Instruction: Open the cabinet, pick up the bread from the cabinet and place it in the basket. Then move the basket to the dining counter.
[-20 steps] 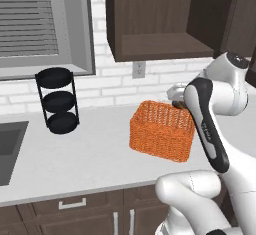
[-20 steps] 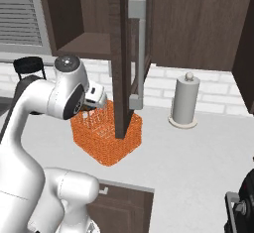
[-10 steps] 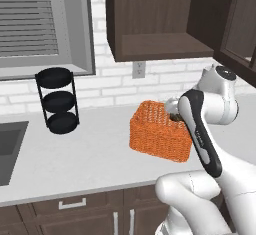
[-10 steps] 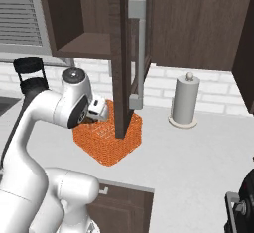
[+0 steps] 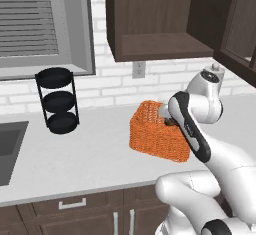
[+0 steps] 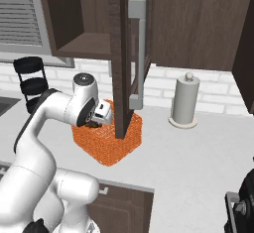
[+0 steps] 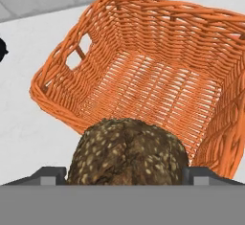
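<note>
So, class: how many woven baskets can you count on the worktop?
1. The orange basket stands on the white worktop below the open cabinet, right of the black rack; others may be hidden.

On the worktop (image 5: 75, 159) the basket (image 5: 150, 134) sits under the cabinet (image 5: 160, 19), whose door (image 6: 126, 53) hangs open over the basket's right side. The three-tier rack (image 5: 59, 100) stands at the basket's 9 o'clock, the paper-towel roll (image 6: 185, 100) at its 3 o'clock. The bread (image 7: 127, 154) sits between the gripper (image 7: 124, 176) fingers, above the basket's near rim.
</note>
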Tool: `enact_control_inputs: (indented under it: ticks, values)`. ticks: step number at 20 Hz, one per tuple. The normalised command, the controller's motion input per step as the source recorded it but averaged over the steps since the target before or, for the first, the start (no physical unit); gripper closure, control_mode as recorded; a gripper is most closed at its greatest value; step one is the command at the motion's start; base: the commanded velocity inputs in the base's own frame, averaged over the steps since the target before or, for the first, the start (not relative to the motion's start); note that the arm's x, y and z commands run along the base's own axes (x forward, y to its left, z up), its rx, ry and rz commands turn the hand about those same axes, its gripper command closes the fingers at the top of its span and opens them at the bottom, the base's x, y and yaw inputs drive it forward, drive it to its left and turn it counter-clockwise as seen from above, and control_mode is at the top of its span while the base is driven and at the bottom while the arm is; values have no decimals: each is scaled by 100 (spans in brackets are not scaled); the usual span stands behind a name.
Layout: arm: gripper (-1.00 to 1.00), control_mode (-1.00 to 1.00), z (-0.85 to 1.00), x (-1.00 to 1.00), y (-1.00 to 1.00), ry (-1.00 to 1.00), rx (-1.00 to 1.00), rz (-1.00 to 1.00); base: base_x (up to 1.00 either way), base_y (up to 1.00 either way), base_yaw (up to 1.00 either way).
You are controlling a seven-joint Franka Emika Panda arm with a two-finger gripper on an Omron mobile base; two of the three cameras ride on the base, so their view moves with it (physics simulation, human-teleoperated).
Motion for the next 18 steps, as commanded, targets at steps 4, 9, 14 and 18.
enact_control_inputs:
  ticks: [4, 9, 14, 18]
  values:
    - [100, -100, -34, 33, -2, 0, 0, 0, 0, 0, 0]
    - [100, -100, -38, 41, -1, 0, 0, 0, 0, 0, 0]
    - [100, -100, -38, 42, -2, 2, 0, 0, 0, 0, 0]
    - [100, -100, -26, 33, -9, 0, 0, 0, 0, 0, 0]
